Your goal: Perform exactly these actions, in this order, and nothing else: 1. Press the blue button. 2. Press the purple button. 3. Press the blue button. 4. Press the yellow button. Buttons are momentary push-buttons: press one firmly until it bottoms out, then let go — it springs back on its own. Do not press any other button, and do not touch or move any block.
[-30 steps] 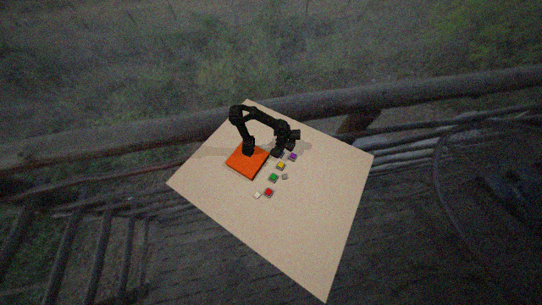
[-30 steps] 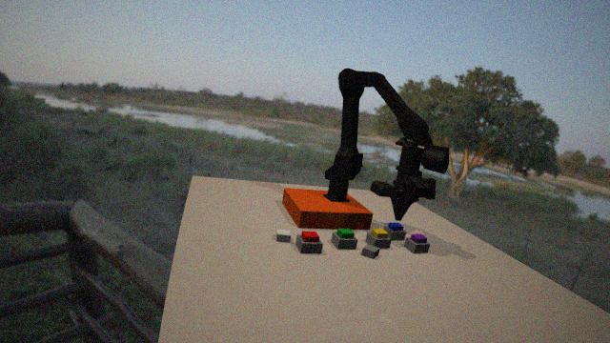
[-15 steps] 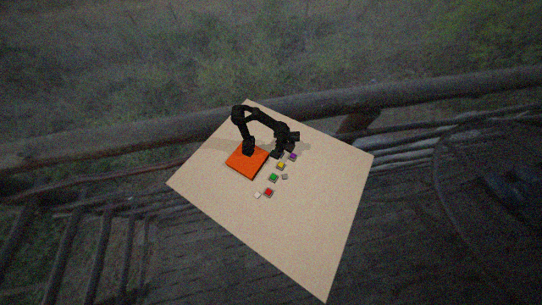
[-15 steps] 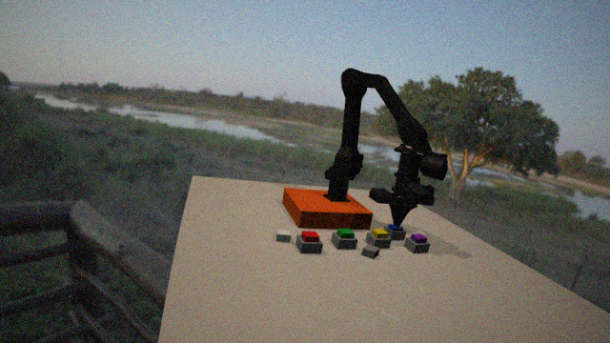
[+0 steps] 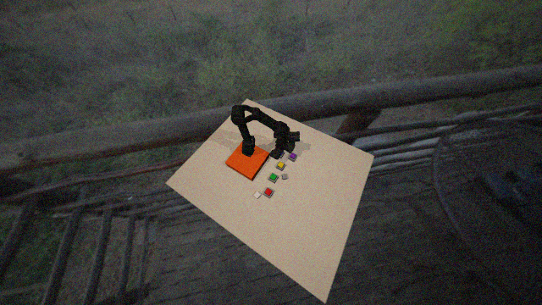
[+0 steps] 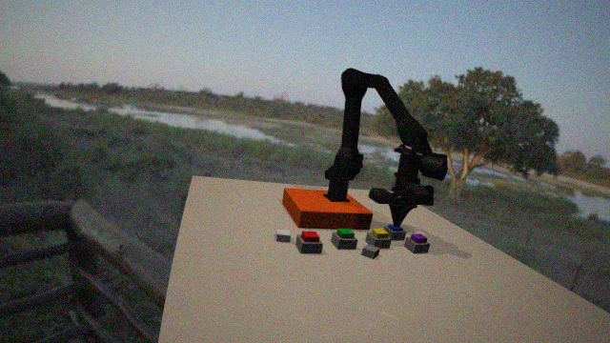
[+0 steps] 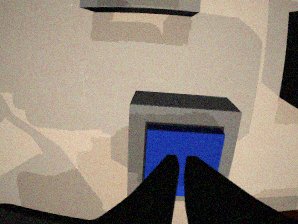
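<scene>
My gripper is shut and empty, pointing down with its fingertips over the blue button. The tips look to be at or just above its cap; whether they touch it or press it down I cannot tell. In the top view the gripper mostly hides the blue button. The purple button stands beside it, its cap raised; only a grey base shows at the wrist view's top edge. The yellow button stands near the blue one, its cap raised.
The green button and red button stand further along the row. A grey block lies near the yellow and green buttons, a white block beside the red. The arm stands on an orange base.
</scene>
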Robot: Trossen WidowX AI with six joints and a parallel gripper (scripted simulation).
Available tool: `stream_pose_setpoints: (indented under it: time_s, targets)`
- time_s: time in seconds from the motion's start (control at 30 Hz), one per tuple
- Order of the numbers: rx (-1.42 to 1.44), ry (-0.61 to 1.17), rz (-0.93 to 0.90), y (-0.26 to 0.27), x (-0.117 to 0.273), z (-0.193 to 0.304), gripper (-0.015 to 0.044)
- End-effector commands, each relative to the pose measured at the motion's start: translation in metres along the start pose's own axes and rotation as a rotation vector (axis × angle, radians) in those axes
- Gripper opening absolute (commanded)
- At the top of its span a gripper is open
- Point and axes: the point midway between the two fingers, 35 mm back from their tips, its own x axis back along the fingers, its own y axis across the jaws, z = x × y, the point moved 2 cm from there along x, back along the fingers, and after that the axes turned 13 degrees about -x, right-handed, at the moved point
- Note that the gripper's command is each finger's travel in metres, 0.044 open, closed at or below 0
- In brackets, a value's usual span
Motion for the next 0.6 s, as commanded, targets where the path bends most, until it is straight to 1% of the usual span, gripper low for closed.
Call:
stream_pose_setpoints:
  time_s: [0.0, 0.13, 0.27, 0.43, 0.57]
  targets:
    - [-0.001, 0.0, 0.001, 0.0, 0.005, 0.0, 0.002]
    - [-0.002, 0.001, 0.003, 0.0, 0.031, 0.0, 0.002]
    - [-0.002, 0.001, 0.003, 0.0, 0.035, 0.0, 0.002]
    - [-0.002, 0.001, 0.003, 0.0, 0.092, 0.0, 0.002]
    - [-0.002, 0.001, 0.003, 0.0, 0.094, 0.0, 0.002]
